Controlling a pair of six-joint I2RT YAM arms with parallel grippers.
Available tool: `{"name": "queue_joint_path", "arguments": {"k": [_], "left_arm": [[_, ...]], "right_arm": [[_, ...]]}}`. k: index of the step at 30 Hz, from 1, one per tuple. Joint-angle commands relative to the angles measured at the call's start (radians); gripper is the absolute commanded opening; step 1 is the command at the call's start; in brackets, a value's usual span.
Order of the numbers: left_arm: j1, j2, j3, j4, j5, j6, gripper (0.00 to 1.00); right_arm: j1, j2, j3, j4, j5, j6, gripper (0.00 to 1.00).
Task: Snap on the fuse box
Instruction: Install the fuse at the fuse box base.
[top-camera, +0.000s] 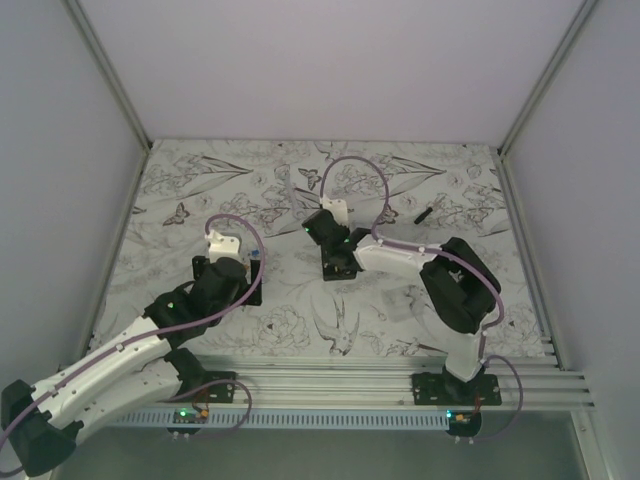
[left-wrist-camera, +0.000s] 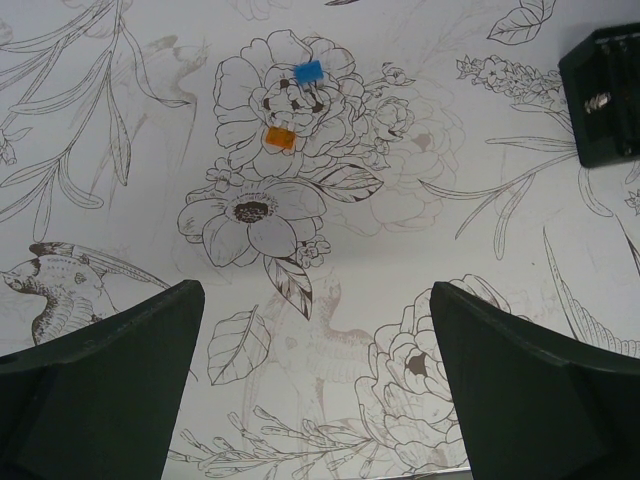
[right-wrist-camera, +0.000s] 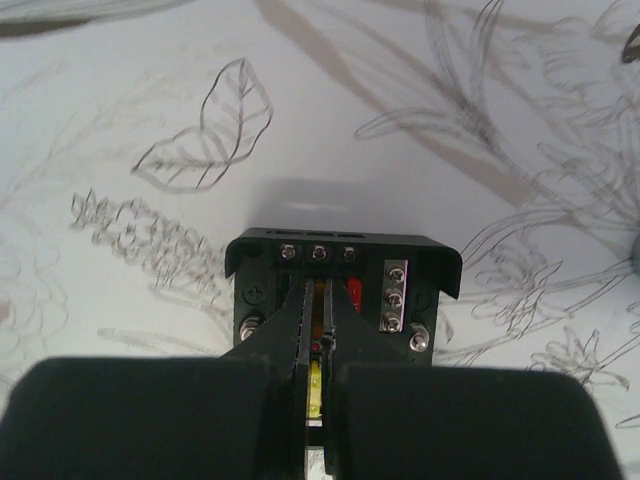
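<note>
The right end effector (right-wrist-camera: 320, 300) has its two fingers drawn almost together, leaving only a thin slit. In the right wrist view they come up from the bottom of the frame and their tips lie over the open top of the fuse box (right-wrist-camera: 410, 262), near its middle. A yellowish piece (right-wrist-camera: 315, 388) shows in the slit. Whether the fingers pinch it or it merely sits in the box beneath them cannot be told. Just past the tips, an orange sliver and a red piece show inside the box, with a row of screws along its far wall.

The left end effector (left-wrist-camera: 315, 290) is spread wide and holds nothing. Its fingers (left-wrist-camera: 110, 380) fill the lower corners of the left wrist view, with bare patterned bench (left-wrist-camera: 330, 240) between them. There the fuse box (left-wrist-camera: 605, 95) sits at the upper right edge of the frame, well apart from the fingers. A small blue piece (left-wrist-camera: 308, 71) and a small orange piece (left-wrist-camera: 280, 137) lie close together in the upper middle.

In the top view the fuse box (top-camera: 335, 268) sits near the centre of the bench. A short black stick (top-camera: 428, 212) lies to its upper right.
</note>
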Motion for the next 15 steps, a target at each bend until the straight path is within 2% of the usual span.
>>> {"name": "queue_joint_path", "arguments": {"k": [1,9,15], "left_arm": [[0.005,-0.014,-0.013,-0.024,-0.007,-0.011,1.0],[0.005,-0.012,-0.011,-0.024,-0.002,-0.013,1.0],[0.005,-0.019,-0.013,-0.024,-0.001,-0.014,1.0]], "right_arm": [[0.058,-0.025,-0.062,-0.067,-0.079,-0.019,0.0],[0.083,-0.099,-0.147,-0.073,-0.052,-0.021,0.0],[0.083,-0.101,-0.149,-0.067,-0.051,-0.043,0.05]]}}
